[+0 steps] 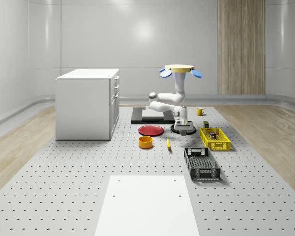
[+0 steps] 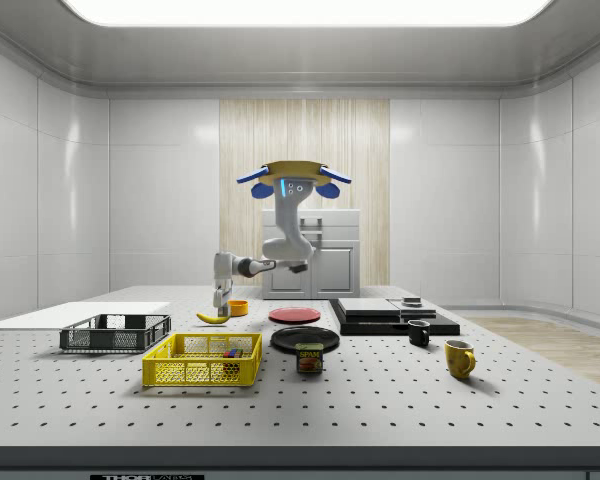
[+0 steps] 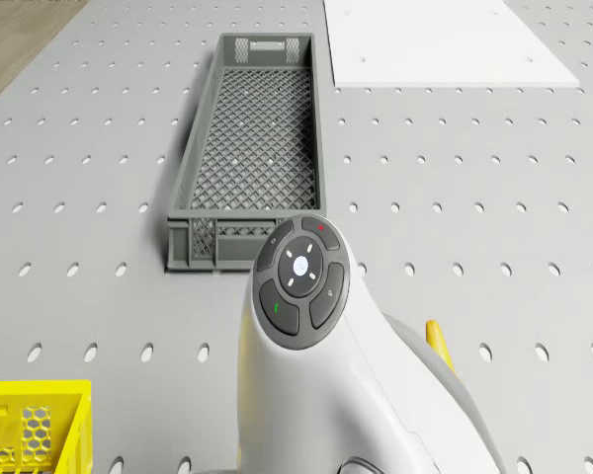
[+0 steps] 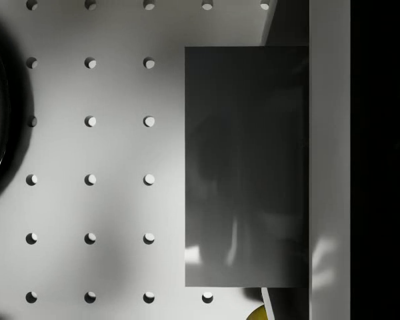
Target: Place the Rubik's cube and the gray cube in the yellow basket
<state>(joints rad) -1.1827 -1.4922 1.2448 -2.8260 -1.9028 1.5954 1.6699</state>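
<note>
Yellow basket (image 1: 215,138) lies on the perforated bench (image 1: 64,187), long axis running away from the whole-scene camera; we see the Rubik's cube (image 2: 232,353) inside it. A tin (image 2: 309,358) labelled "SPAM" stands beside. The drone (image 1: 181,70) hovers above, arm elbowed downward, claw (image 1: 183,126) (whether released or clenched, we cannot tell) beside the basket.

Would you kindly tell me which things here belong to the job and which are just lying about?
Job: yellow basket; Rubik's cube, seemingly inside it; gray cube, apparently at the claw.
Lying about: gray crate, red plate, orange bowl, banana, black plate, can, yellow mug, black mug, white cabinet.
</note>
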